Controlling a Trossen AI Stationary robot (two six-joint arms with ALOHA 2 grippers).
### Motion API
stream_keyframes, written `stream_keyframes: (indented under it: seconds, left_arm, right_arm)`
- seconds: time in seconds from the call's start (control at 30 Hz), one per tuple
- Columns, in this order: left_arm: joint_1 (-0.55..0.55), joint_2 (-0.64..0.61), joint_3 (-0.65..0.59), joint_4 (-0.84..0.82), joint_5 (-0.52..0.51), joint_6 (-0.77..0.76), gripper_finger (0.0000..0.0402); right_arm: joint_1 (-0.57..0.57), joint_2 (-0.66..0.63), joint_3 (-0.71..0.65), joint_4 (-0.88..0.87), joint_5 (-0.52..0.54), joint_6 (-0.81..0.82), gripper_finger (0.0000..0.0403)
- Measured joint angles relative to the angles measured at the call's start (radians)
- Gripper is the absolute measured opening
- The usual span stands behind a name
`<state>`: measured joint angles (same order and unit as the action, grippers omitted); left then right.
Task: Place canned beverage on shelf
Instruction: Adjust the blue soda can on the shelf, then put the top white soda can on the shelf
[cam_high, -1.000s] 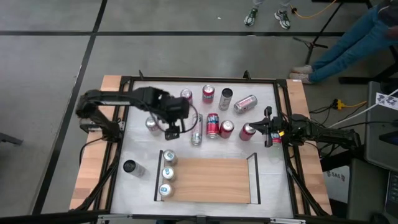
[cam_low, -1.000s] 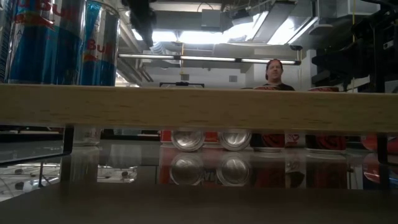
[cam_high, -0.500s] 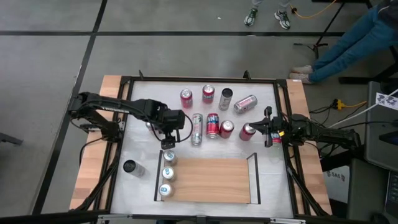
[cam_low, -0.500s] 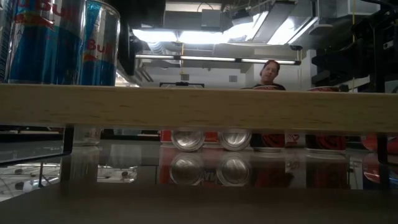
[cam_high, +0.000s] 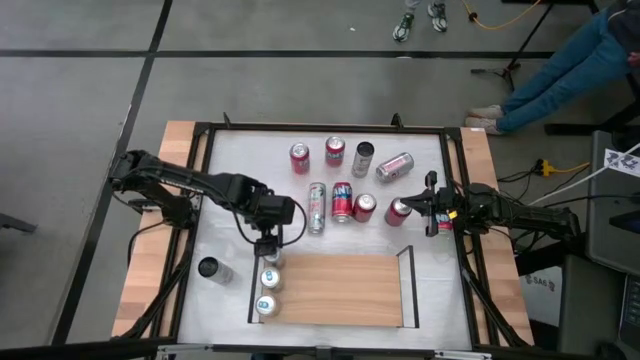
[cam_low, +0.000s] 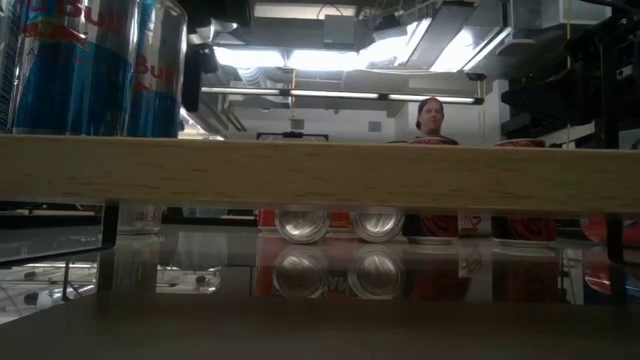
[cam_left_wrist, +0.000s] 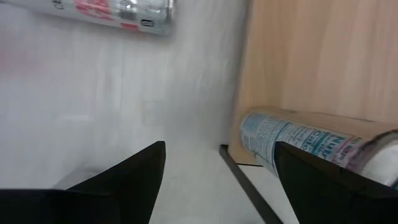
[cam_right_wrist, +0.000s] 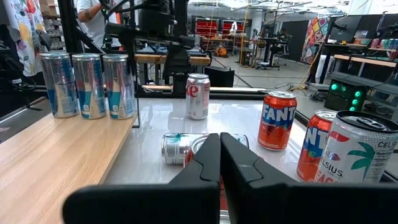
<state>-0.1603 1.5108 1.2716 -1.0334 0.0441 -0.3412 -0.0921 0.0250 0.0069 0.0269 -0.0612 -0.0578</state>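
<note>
The shelf (cam_high: 340, 290) is a light-wood panel near the table's front edge. Three blue-and-silver cans stand upright along its left end (cam_right_wrist: 90, 84). My left gripper (cam_high: 268, 238) hovers over the shelf's far left corner, pointing steeply down, open and holding nothing. In the left wrist view its fingers (cam_left_wrist: 219, 146) straddle bare tabletop and the shelf's black rail, with the farthest blue can (cam_left_wrist: 311, 146) beside one finger. My right gripper (cam_high: 420, 206) rests level at the table's right side, shut (cam_right_wrist: 219, 140) and empty.
Loose cans cover the far half of the table: a silver one lying on its side (cam_high: 316, 208), orange and red ones (cam_high: 342, 200) (cam_high: 398, 210), and more behind (cam_high: 334, 152). A dark can (cam_high: 207, 268) stands left of the shelf. A person (cam_low: 430, 112) shows beyond the table.
My left gripper has moved from the middle of the table toward the near edge and down, ending over the shelf's far left corner. It has stayed open and empty. Only the farthest blue can has moved, slightly.
</note>
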Motion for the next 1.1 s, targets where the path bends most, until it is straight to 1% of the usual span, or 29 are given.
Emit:
stream_keyframes:
  seconds: [0.13, 0.3, 0.57, 0.8, 0.87, 0.93, 1.03, 1.1]
  left_arm:
    - [-0.01, 0.0, 0.0, 0.002, -0.002, 0.0, 0.0297]
    - [-0.006, 0.0, 0.0, 0.009, -0.044, 0.0, 0.0297]
    - [0.043, 0.0, 0.0, 0.016, -0.032, 0.018, 0.0297]
    - [0.096, -0.01, 0.001, 0.058, -0.025, 0.083, 0.0297]
    - [0.112, -0.029, 0.001, 0.076, -0.027, 0.104, 0.0297]
    - [0.131, -0.05, 0.001, 0.106, -0.03, 0.124, 0.0297]
    - [0.157, -0.089, 0.001, 0.128, -0.037, 0.156, 0.0297]
    - [0.173, -0.128, 0.001, 0.144, -0.061, 0.176, 0.0297]
  right_arm:
    - [0.0, 0.0, 0.0, 0.0, 0.0, 0.0, 0.0001]
    - [0.0, 0.0, 0.0, 0.0, 0.0, 0.0, 0.0001]
    - [0.0, 0.0, 0.0, 0.002, 0.0, 0.0, 0.0001]
    - [0.0, -0.001, -0.001, 0.023, 0.0, 0.0, 0.0005]
    - [0.0, -0.001, -0.001, 0.023, 0.0, 0.01, 0.0018]
    - [0.0, -0.001, -0.001, 0.027, 0.0, 0.038, 0.0042]
    - [0.0, -0.001, -0.001, 0.031, 0.008, 0.064, 0.0089]
    - [0.0, -0.001, -0.001, 0.036, 0.029, 0.081, 0.0123]
